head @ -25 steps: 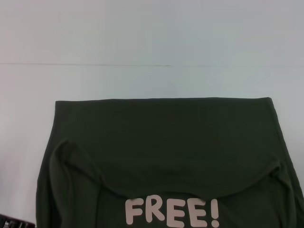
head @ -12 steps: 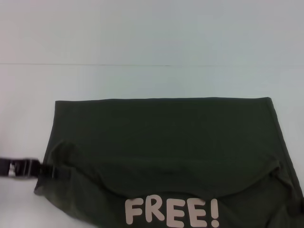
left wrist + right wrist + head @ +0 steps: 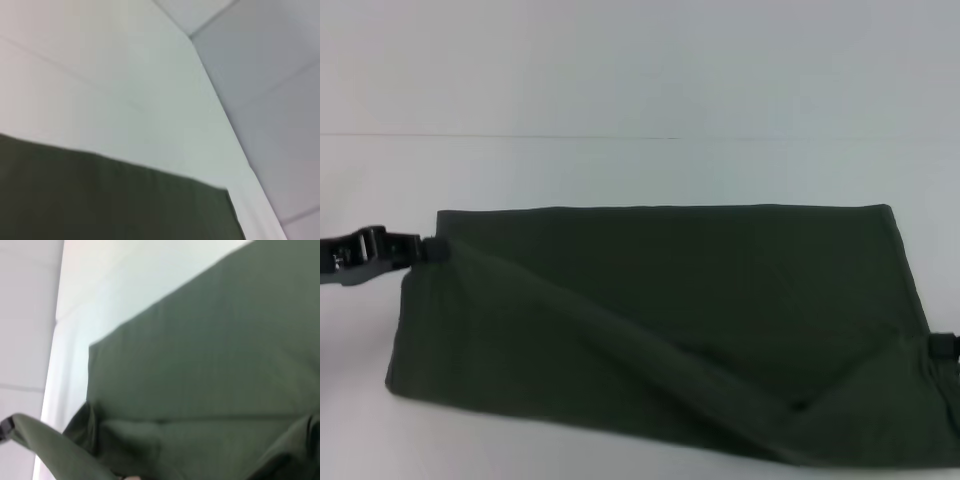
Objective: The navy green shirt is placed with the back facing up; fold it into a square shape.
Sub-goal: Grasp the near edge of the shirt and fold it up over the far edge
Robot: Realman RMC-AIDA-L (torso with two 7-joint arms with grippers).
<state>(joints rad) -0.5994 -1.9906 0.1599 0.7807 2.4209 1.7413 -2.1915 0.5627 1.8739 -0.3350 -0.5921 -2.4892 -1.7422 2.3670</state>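
The navy green shirt [image 3: 700, 300] lies across the white table, plain side showing, its lettering hidden. Its near part is lifted and folds back over the rest. My left gripper [image 3: 428, 250] is at the shirt's left edge, shut on the raised cloth near the far left corner. My right gripper [image 3: 942, 346] shows only at the picture's right edge, shut on the raised cloth at the shirt's right side. The shirt also shows in the left wrist view [image 3: 100, 200] and the right wrist view [image 3: 225, 365], where the left gripper [image 3: 6, 424] holds a cloth corner.
The white table [image 3: 620, 170] reaches beyond the shirt on the far side and to the left. A thin seam line [image 3: 520, 137] crosses it at the back. Pale wall panels [image 3: 270, 75] show in the left wrist view.
Both grippers have taken hold of the shirt's near part and carried it up and away from me. The lettering has gone out of sight. The left gripper has moved farther from me.
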